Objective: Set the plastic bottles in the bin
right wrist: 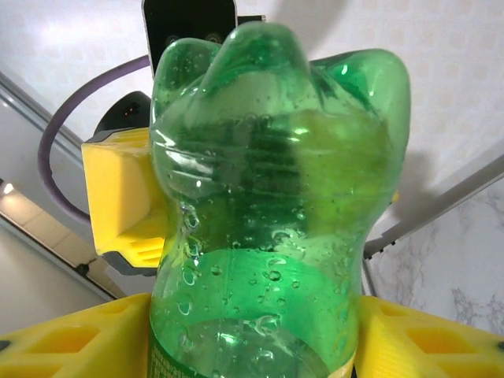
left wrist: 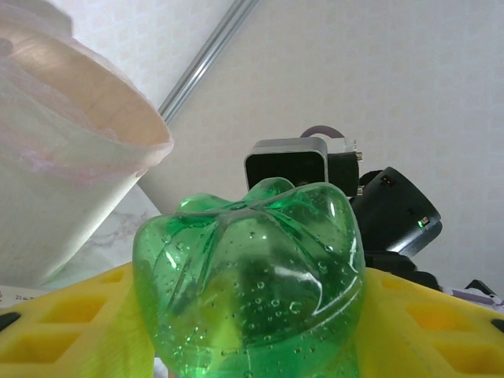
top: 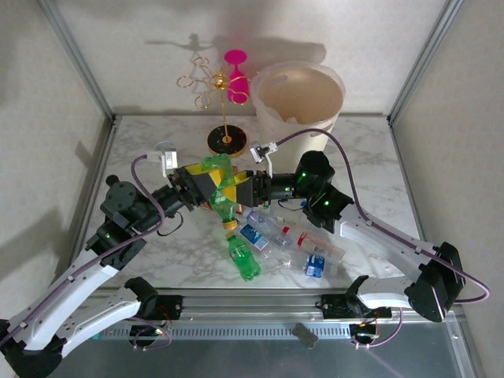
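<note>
Left pincer (top: 209, 183), right pincer (top: 238, 189), seemingly both on half-hidden green bottle (top: 217, 167).

The left arm (top: 94, 252) and right arm (top: 386, 236) bend inward, their wrists facing each other. The left gripper (top: 206, 181) and right gripper (top: 239, 189) meet tip to tip. The left fingers (left wrist: 71, 323) and right fingers (right wrist: 441, 346) each clamp the same bottle (top: 220, 167) between them, jaws partly spread.

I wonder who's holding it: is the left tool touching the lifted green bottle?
Touching. The left wrist view shows the green bottle squeezed between the left tool's yellow fingers, with no gap on either side.
</note>
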